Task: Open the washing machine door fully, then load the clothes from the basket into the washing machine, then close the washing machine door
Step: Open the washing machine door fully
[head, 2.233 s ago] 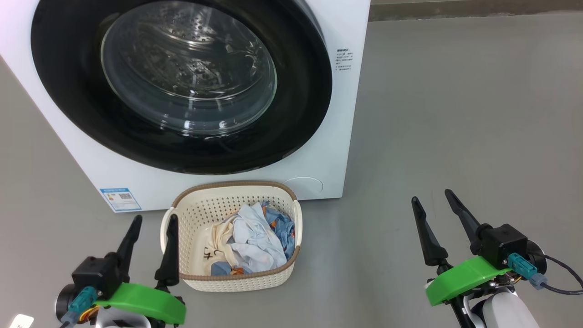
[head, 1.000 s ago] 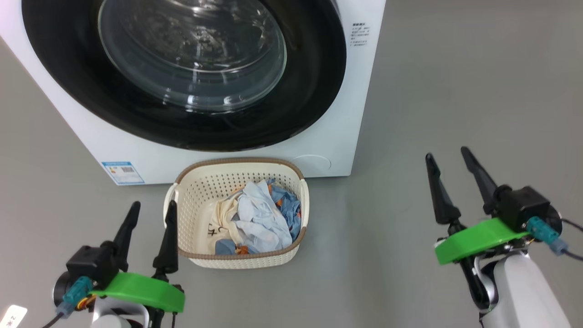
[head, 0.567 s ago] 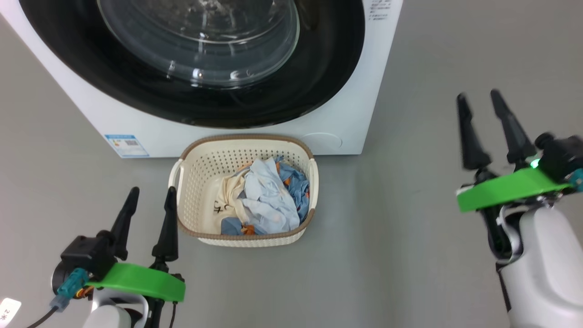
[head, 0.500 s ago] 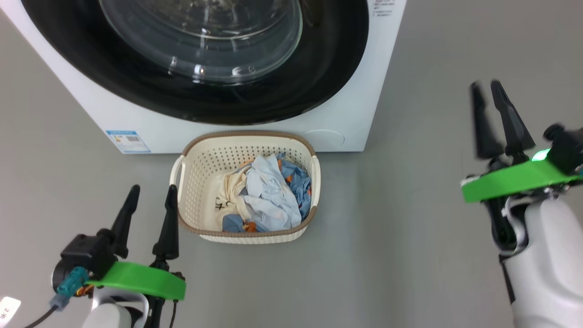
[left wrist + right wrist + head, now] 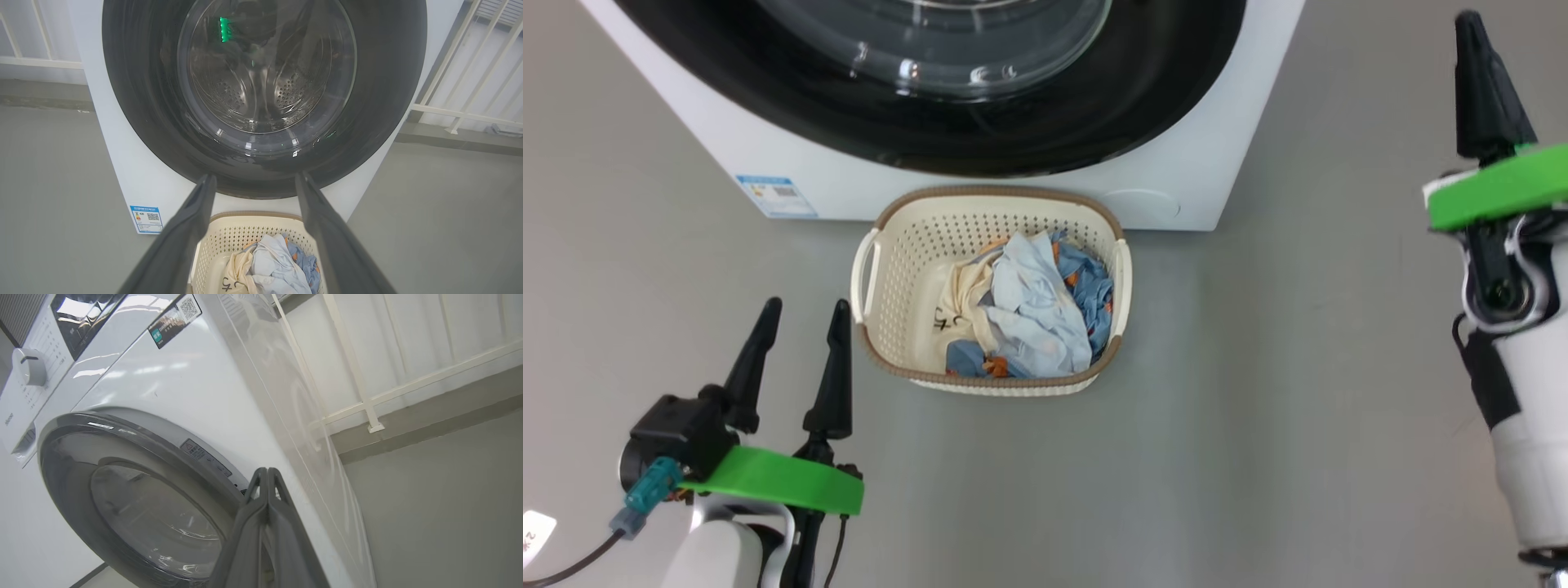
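Now your right hand [image 5: 1470, 33], fingers pressed together with nothing between them, stands off the right side of the washing machine [image 5: 1250, 155]. The washing machine door [image 5: 1168, 106], shut on its front, lies to that hand's left. Your left hand [image 5: 805, 304] gapes wide, farther off, beside the basket [image 5: 907, 237] of clothes [image 5: 1037, 318] at the machine's foot.

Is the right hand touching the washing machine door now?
Apart. The head view shows a wide strip of grey floor between the shut right hand and the washing machine door.
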